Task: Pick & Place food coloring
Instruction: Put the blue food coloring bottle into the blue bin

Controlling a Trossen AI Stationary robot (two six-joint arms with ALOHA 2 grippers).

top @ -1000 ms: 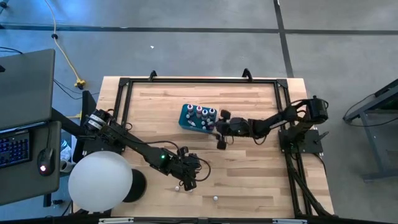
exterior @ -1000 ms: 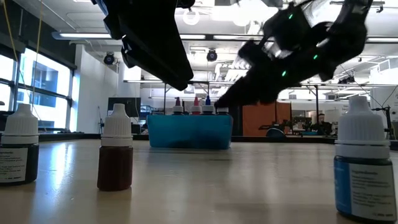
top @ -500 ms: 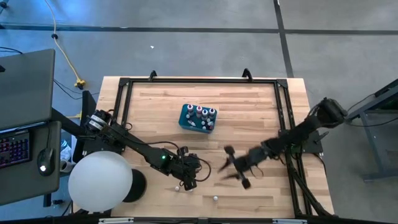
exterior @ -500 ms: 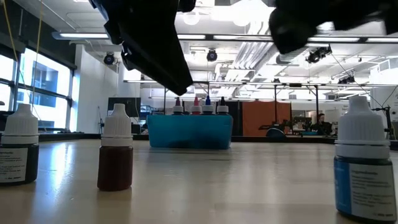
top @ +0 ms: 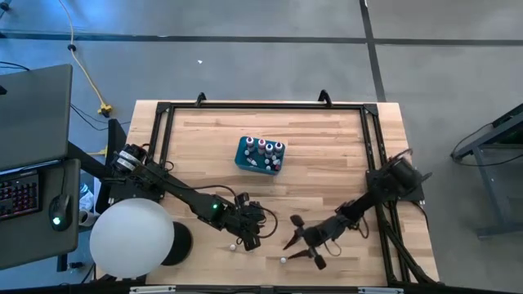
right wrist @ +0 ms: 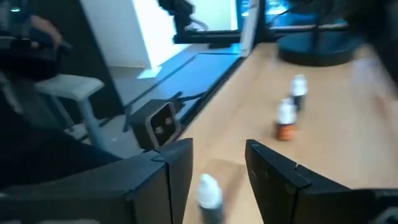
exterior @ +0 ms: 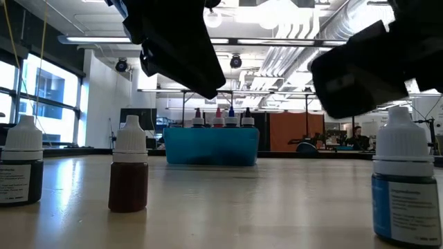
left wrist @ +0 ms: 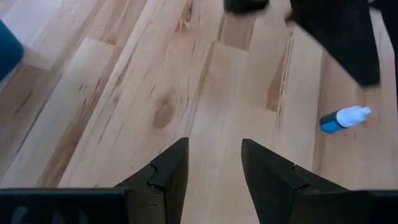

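Three loose food coloring bottles stand upright on the table near its near edge: a dark one (exterior: pixel 19 166), a red-brown one (exterior: pixel 129 174) and a blue one (exterior: pixel 401 190). Several more stand in the teal box (top: pixel 260 154) at mid-table. My left gripper (top: pixel 245 234) is open and empty, hovering above the table. My right gripper (top: pixel 297 242) is open and low; its fingers are still above the blue bottle (right wrist: pixel 209 198), not touching it. The blue bottle also shows in the left wrist view (left wrist: pixel 344 118).
A black frame (top: pixel 163 114) runs around the wooden table top. A white round lamp (top: pixel 131 238) stands at the near left corner. Bare wood lies between the teal box and the loose bottles.
My right gripper has swung from the teal box toward the table's near edge and come near the blue bottle. The box and the loose bottles have stayed in place.
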